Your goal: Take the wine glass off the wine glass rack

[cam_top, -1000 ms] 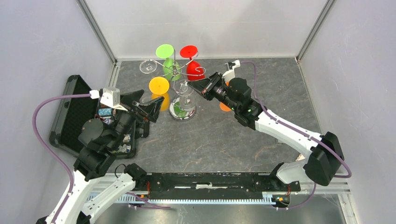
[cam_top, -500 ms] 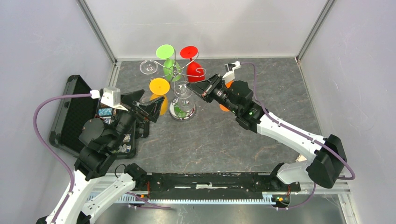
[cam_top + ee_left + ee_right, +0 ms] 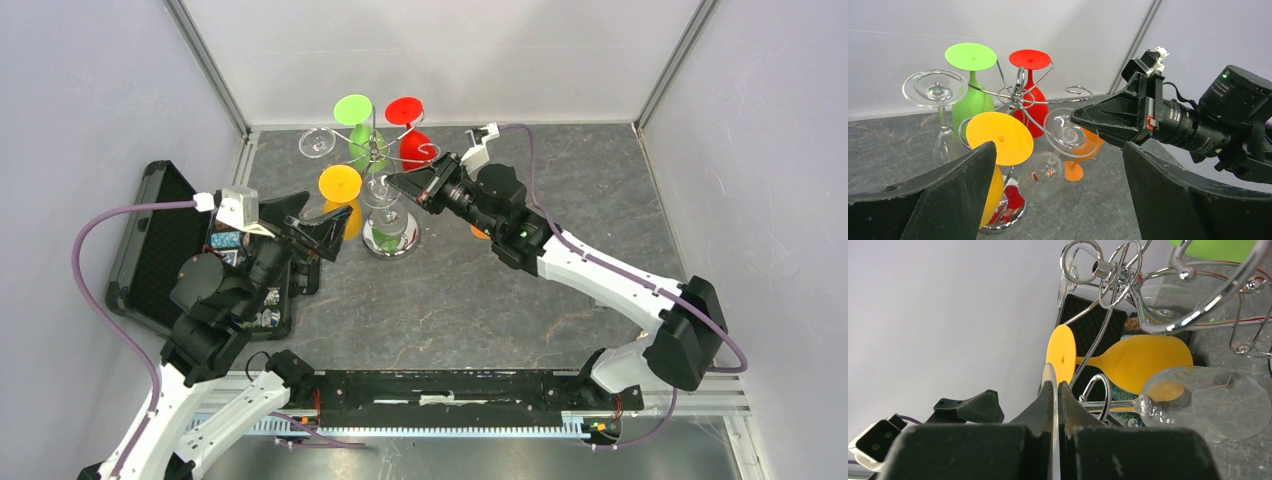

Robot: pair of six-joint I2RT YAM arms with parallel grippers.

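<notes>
The clear wine glass (image 3: 1047, 172) hangs bowl down on the wine glass rack (image 3: 372, 152), on the arm that points to the near edge of the counter (image 3: 480, 300). Its stem seems to pass through the curled end of that arm, though in the right wrist view the wires overlap and we cannot be fully sure. The right claw (image 3: 1054, 386) is clamped on the round foot of this glass, with one finger on each face of the thin disc.

The rack stands on its shiny base toward the far edge of the counter, a little left of the middle. On it we see a yellow glass (image 3: 998, 137) just beside the clear one, a green glass (image 3: 970, 57) and a red glass (image 3: 1030, 59) on the far side, and a second clear glass (image 3: 935, 87) toward the far left corner.

The left claw (image 3: 1058, 147) has its fingers wide apart and holds nothing; it points at the rack from the left. A black case (image 3: 150, 240) lies along the left edge.
</notes>
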